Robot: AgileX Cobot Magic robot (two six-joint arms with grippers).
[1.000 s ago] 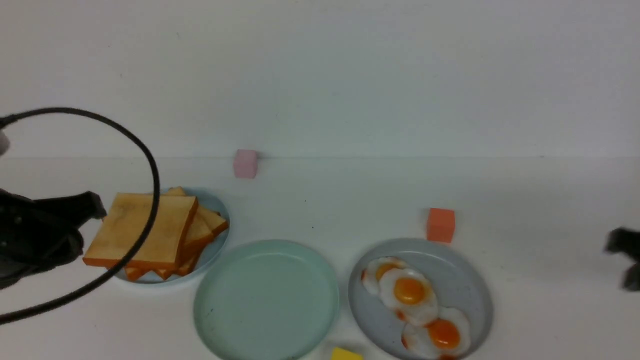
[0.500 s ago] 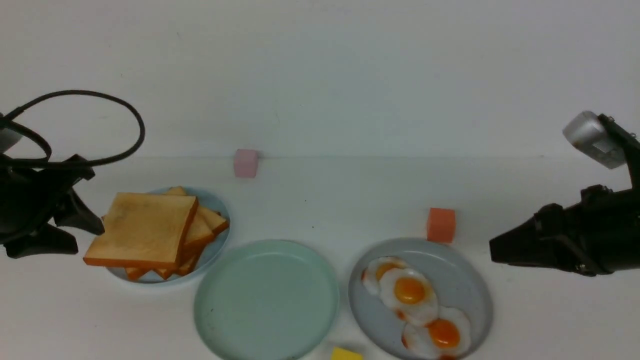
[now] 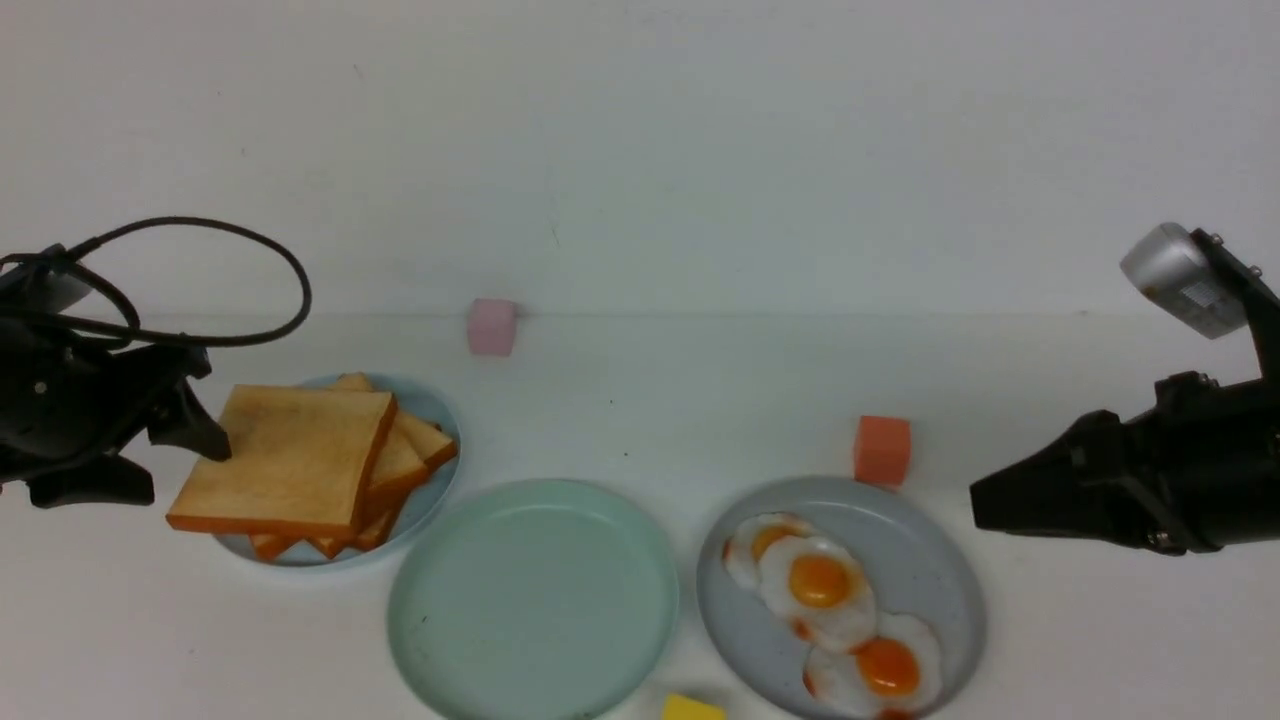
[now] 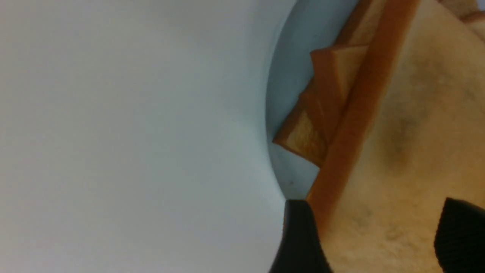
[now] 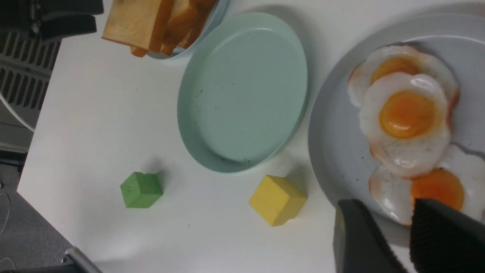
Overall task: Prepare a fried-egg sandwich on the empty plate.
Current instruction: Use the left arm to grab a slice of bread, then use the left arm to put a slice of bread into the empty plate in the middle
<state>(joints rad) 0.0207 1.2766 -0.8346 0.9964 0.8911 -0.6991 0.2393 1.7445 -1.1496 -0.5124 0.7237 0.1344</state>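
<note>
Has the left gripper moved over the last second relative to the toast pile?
Yes. The left gripper has come down and closed in on the toast pile; its open fingers now straddle the top slice's near edge.

You face a plain white wall (image 3: 640, 150) at twelve o'clock, meeting a white tabletop (image 3: 1100, 620) under soft, even light.
</note>
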